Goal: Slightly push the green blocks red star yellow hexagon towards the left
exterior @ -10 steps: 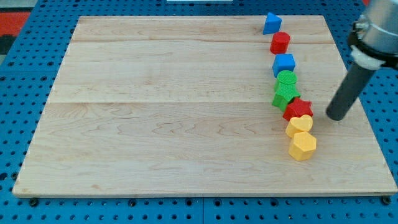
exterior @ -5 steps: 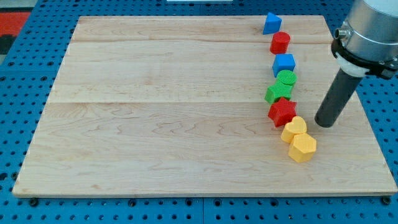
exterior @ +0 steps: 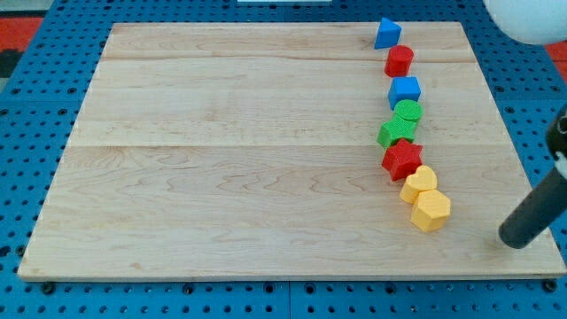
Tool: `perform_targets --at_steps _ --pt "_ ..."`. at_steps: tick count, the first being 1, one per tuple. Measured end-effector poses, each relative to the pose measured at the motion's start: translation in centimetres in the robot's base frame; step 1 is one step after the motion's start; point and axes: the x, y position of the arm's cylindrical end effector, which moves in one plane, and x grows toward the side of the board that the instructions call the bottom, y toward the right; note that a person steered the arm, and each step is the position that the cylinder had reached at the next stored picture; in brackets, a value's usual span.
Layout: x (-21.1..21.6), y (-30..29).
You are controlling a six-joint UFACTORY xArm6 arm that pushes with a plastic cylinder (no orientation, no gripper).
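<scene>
The green round block (exterior: 408,112) and the green star-like block (exterior: 393,133) sit at the board's right, touching each other. The red star (exterior: 402,159) lies just below them. A yellow heart-like block (exterior: 420,184) and the yellow hexagon (exterior: 431,210) follow below it. Together they form a column running down the right side. My tip (exterior: 514,240) rests on the board near the lower right corner, well to the right of the yellow hexagon and apart from every block.
A blue block (exterior: 404,90), a red block (exterior: 400,60) and a blue triangular block (exterior: 386,34) continue the column towards the view's top. The wooden board (exterior: 221,159) lies on a blue pegboard; its right edge is close to my tip.
The rod first moved left and shoved the red star, green star-like block and yellow heart leftwards. It has since pulled away to the lower right; the blocks now lie still.
</scene>
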Motion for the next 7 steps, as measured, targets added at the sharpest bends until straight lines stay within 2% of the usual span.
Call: perform_targets --at_steps 2,3,4,6,7 --pt "-1.4 -7.9" --pt "-1.2 -8.7" --pt "-0.2 -6.7" --pt "-2.6 -6.1" --pt "-6.0 -1.9"
